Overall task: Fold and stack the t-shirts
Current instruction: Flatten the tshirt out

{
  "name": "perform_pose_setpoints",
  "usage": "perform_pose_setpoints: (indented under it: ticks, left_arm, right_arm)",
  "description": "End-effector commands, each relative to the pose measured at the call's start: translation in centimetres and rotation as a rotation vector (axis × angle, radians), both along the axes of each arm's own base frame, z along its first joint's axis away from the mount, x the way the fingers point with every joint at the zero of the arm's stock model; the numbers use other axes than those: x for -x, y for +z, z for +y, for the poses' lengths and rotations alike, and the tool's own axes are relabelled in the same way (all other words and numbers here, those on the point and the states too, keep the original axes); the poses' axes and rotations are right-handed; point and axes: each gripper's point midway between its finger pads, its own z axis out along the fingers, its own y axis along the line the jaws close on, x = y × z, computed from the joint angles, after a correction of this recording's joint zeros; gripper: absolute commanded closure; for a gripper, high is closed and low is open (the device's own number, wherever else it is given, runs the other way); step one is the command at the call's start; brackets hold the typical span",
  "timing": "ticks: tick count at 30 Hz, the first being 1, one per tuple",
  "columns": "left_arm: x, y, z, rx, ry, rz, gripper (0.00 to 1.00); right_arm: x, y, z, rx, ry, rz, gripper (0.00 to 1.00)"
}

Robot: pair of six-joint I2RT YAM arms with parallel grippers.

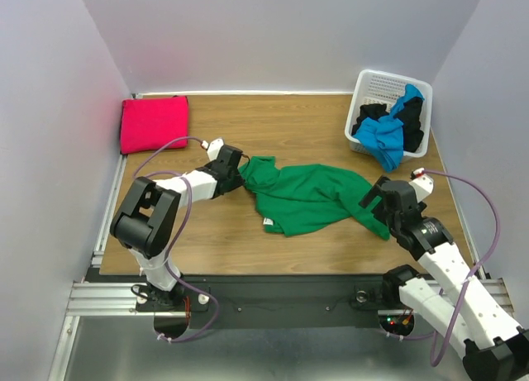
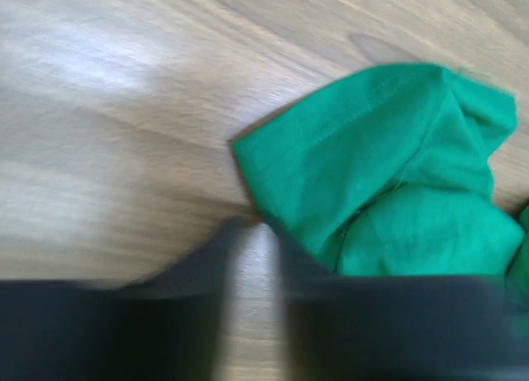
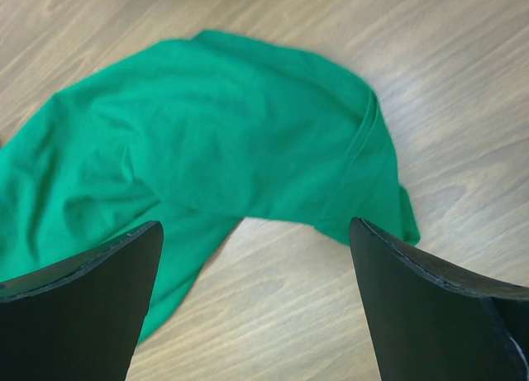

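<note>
Green t-shirt (image 1: 310, 199) crumpled mid-frame: right fingers (image 3: 83, 298) held wide, left fingers (image 2: 165, 315) narrow, grip unclear. Opposite edges should be pinched and stretched flat.

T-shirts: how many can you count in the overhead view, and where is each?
4. Magenta-red t-shirt folded at the far left corner; green t-shirt crumpled mid-table; blue t-shirt and black t-shirt in the white basket, where more may be hidden.
</note>
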Motion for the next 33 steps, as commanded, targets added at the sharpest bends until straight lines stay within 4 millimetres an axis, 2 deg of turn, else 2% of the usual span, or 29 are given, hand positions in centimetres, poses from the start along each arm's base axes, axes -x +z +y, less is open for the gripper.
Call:
perform_pose_setpoints:
  ticks: [1, 6, 11, 13, 15, 18, 19, 20, 21, 22, 23, 24, 27, 28, 29, 30, 32, 33]
  left_arm:
    - [-0.5, -0.6, -0.8, 0.011, -0.03, 0.017, 0.98]
    - [-1.4, 1.3, 0.7, -0.022, 0.016, -0.029, 1.0]
    - [-1.8, 6.2, 3.1, -0.029, 0.066, -0.167, 1.0]
    - [-1.5, 6.9, 3.5, -0.028, 0.062, -0.187, 1.0]
    - [-1.5, 8.4, 3.5, -0.014, 0.049, -0.231, 1.0]
    - [-1.6, 9.2, 2.8, 0.018, 0.001, -0.262, 1.0]
    - [-2.0, 9.1, 2.0, 0.044, -0.036, -0.247, 0.85]
    - [-2.3, 9.7, 1.9, 0.049, -0.035, -0.259, 0.85]
    - [-2.4, 9.4, 1.3, 0.055, -0.074, -0.245, 0.5]
    - [-2.7, 8.4, 1.0, 0.046, -0.081, -0.217, 0.39]
    - [-3.2, 8.5, 0.8, 0.042, -0.086, -0.214, 0.25]
    - [-3.4, 7.2, 0.9, 0.027, -0.083, -0.179, 0.25]
    - [-4.1, 6.0, 1.0, 0.027, -0.076, -0.139, 0.21]
    - [-4.1, 4.6, 1.0, 0.026, -0.073, -0.104, 0.21]
    - [-4.3, 4.2, 0.7, 0.03, -0.077, -0.095, 0.21]
    - [-4.2, 2.9, 0.5, 0.034, -0.082, -0.063, 0.21]
    - [-4.5, 2.2, -0.1, 0.048, -0.095, -0.043, 0.21]
    - [-4.3, 1.1, -0.3, 0.052, -0.103, -0.013, 0.23]
  right_arm:
    - [0.7, -0.5, 0.7, -0.083, -0.015, 0.011, 0.0]
    - [1.1, -1.7, 1.4, -0.109, 0.007, 0.058, 0.0]
    - [1.3, -2.1, 1.6, -0.133, -0.006, 0.066, 0.0]
    - [1.3, -2.2, 1.6, -0.14, -0.012, 0.064, 0.0]
    - [1.5, -2.6, 1.5, -0.142, -0.018, 0.071, 0.0]
    - [1.6, -2.7, 1.7, -0.156, -0.02, 0.076, 0.0]
    - [1.5, -2.8, 1.7, -0.159, -0.024, 0.078, 0.0]
    - [1.5, -2.7, 1.7, -0.159, -0.024, 0.076, 0.0]
    - [1.5, -2.7, 1.7, -0.158, -0.026, 0.074, 0.0]
    - [1.5, -2.7, 1.7, -0.156, -0.026, 0.072, 0.0]
    - [1.5, -2.5, 1.7, -0.158, -0.024, 0.066, 0.0]
    - [1.5, -2.5, 1.7, -0.161, -0.024, 0.064, 0.0]
    - [1.6, -2.5, 1.6, -0.169, -0.027, 0.053, 0.0]
    - [1.6, -2.5, 1.6, -0.171, -0.03, 0.052, 0.0]
    - [1.6, -2.5, 1.5, -0.168, -0.033, 0.051, 0.0]
    - [1.6, -2.5, 1.5, -0.166, -0.037, 0.049, 0.0]
    - [1.6, -2.6, 1.4, -0.162, -0.04, 0.052, 0.0]
    - [1.6, -2.7, 1.4, -0.163, -0.038, 0.056, 0.0]
